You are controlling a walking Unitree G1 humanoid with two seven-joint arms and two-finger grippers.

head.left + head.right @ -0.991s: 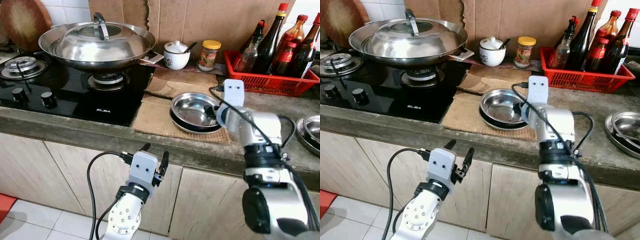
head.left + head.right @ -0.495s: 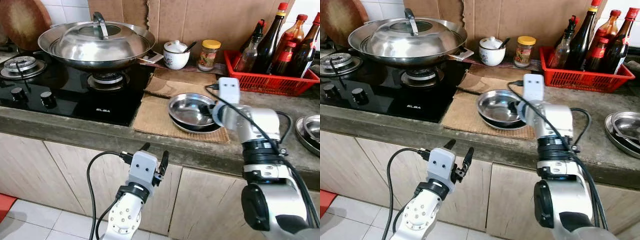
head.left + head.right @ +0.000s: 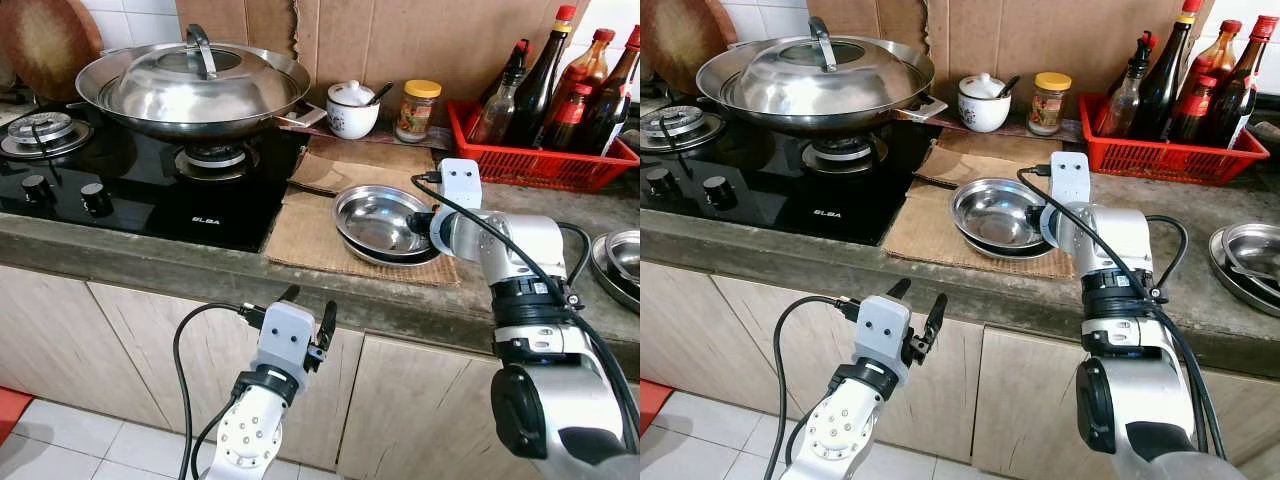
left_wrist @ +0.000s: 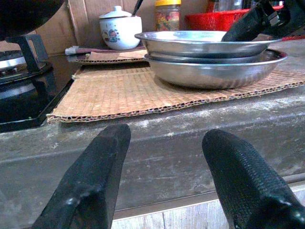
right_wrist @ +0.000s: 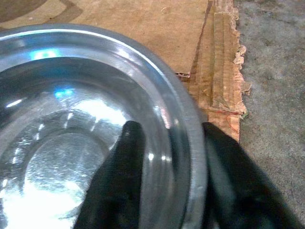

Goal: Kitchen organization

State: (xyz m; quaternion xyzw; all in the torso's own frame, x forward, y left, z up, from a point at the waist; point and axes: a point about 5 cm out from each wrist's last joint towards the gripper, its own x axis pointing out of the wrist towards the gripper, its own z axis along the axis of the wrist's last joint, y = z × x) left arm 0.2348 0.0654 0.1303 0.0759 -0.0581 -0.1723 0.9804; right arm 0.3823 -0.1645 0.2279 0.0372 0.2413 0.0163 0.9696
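While our right claw (image 3: pixel 418 222) clamps the top steel bowl (image 3: pixel 378 214) rim, stacked on cardboard (image 3: pixel 300 232) on the table (image 3: pixel 120 248), wok (image 3: pixel 190 85) and red basket (image 3: pixel 540 160) flank it. L wrist view: left claw (image 4: pixel 162 176) fingers apart below table edge. R wrist view: fingers (image 5: pixel 119 181) straddle rim.

2 steel bowls (image 3: pixel 378 217) stacked, 6 bottles (image 3: pixel 545 85), 1 wok (image 3: pixel 190 95), 1 jar (image 3: pixel 417 110), 2 stove knobs (image 3: pixel 95 198)
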